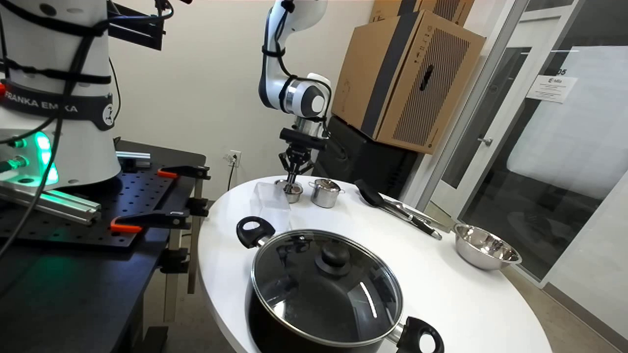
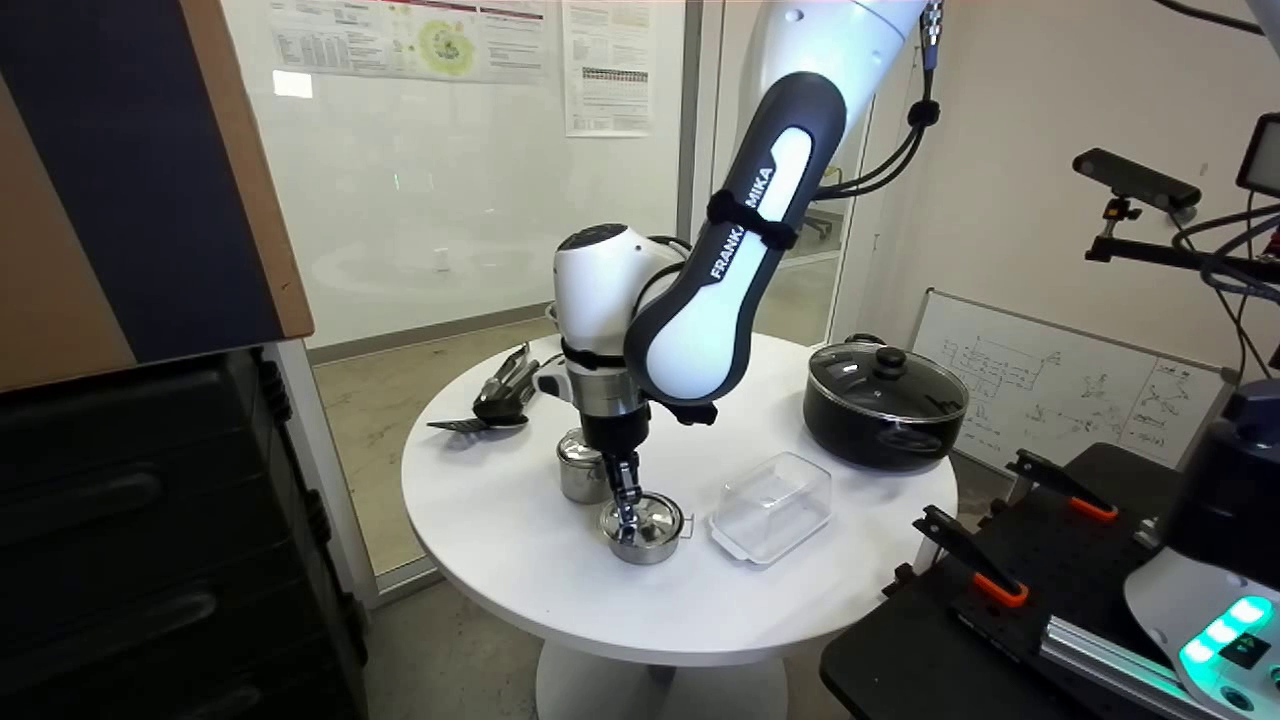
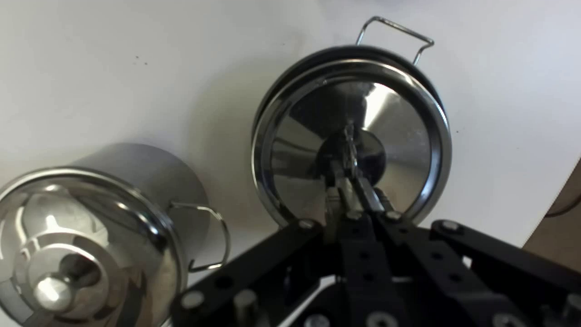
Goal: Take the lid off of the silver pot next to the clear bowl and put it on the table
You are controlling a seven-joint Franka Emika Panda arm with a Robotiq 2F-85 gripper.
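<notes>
The small silver pot [image 1: 293, 195] stands on the white round table [image 1: 471, 304], beside the clear container [image 2: 775, 505]. It also shows in an exterior view [image 2: 645, 552] and from above in the wrist view [image 3: 313, 56]. Its shiny lid [image 3: 404, 150] covers it, with the far rim showing as a dark crescent; I cannot tell whether the lid is raised. My gripper [image 3: 350, 165] points down over the lid's middle, fingers close together, in both exterior views [image 1: 291, 182] [image 2: 627, 525]. It is shut on the lid's knob, which the fingers hide.
A second small lidded silver pot [image 2: 583, 475] stands close beside, also in the wrist view [image 3: 72, 254]. A black pot with glass lid [image 1: 326, 289], dark utensils [image 1: 392, 206] and a steel bowl [image 1: 483, 247] are on the table. Cardboard boxes [image 1: 407, 78] stand behind.
</notes>
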